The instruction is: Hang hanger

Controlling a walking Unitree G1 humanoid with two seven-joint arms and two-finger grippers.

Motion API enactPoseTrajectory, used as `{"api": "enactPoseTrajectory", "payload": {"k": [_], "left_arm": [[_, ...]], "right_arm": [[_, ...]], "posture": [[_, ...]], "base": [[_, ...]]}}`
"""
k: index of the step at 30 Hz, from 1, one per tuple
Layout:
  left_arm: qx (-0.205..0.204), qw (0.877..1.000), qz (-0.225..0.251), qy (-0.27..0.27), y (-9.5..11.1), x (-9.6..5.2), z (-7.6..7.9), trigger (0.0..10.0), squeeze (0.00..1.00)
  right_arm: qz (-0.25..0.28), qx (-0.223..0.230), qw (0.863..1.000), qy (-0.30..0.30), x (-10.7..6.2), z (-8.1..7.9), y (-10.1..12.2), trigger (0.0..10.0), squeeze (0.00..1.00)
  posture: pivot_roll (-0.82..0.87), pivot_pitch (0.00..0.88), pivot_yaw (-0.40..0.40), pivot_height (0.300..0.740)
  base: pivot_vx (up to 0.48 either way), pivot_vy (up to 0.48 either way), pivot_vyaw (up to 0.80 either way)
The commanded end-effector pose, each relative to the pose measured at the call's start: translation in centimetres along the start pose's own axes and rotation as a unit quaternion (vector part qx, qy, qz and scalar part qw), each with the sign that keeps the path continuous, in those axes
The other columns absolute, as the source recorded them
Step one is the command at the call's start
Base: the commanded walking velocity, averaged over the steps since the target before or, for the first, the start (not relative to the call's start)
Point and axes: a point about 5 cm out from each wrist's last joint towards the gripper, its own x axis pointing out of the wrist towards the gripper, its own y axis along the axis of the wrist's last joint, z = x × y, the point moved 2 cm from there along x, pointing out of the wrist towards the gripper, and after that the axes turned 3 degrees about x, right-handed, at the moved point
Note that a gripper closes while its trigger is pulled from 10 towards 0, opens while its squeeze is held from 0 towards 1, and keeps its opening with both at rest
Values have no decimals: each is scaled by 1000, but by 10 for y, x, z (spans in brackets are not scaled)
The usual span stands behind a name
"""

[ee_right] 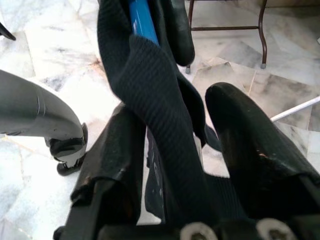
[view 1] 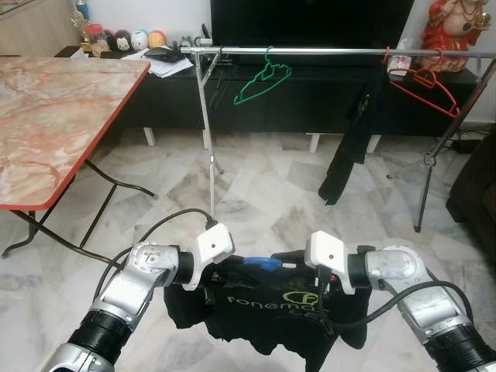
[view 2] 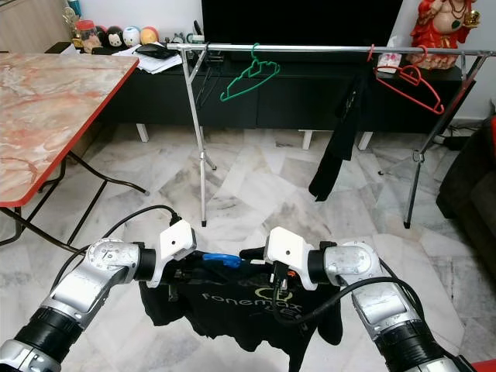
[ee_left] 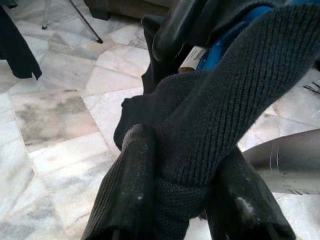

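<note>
- Blue hanger [view 1: 260, 263] held low at 6 o'clock of the head views, between the two arms, carrying a black T-shirt [view 1: 263, 314] with green and white lettering that droops below both wrists.
- Left gripper [ee_left: 172, 200] at about 7 o'clock, pinched shut on a bunched fold of the shirt's ribbed collar — knit fabric squeezed between both black fingers [ee_left: 127, 195], with the blue hanger just past them.
- Right gripper [ee_right: 172, 150] at about 5 o'clock, jaws spread apart around the collar band and the blue hanger bar; fabric running between the fingers [ee_right: 250, 145] without either visibly pressing it.
- Both grippers pointing inward toward each other, close together over white marble floor [view 1: 263, 182].
- Silver clothes rail [view 1: 325, 51] well apart at 12 o'clock, on thin metal legs.
- On the rail: green hanger [view 1: 262, 81] near 12 o'clock, a dark garment [view 1: 353, 136] hanging at about 1 o'clock, red hanger [view 1: 425, 87] at 2 o'clock.
- Marble-patterned table with a red edge [view 1: 54, 116] at 10 o'clock.
- Black TV cabinet [view 1: 310, 101] behind the rail — dark screen above it.
</note>
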Motion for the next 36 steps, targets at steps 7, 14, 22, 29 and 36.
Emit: {"api": "enactPoseTrajectory", "payload": {"k": [7,14,22,29,36], "left_arm": [[23,1000,-8,9,3,-5,-7,0,0],[26,999,-15,10,1,-6,-7,0,0],[28,999,-24,7,-4,-9,-6,0,0],[33,999,-31,-16,-4,-17,-3,0,0],[29,999,-19,-21,1,-24,-5,0,0]], "right_arm": [[-10,-9,1000,-4,-9,0,1,10000,1000],[-13,-10,1000,-4,-10,0,1,10000,1000],[-25,-15,999,-20,-16,4,-2,10000,1000],[-84,-34,985,-147,-28,36,-20,10000,0],[-96,-20,984,-150,-29,32,-35,10000,0]], "posture": [[-77,0,-16,740],[-77,0,-16,740],[-78,0,-17,740],[-82,0,-18,740],[-81,0,-20,740]], "base": [[0,0,0],[0,0,0],[0,0,0],[0,0,0],[0,0,0]]}}
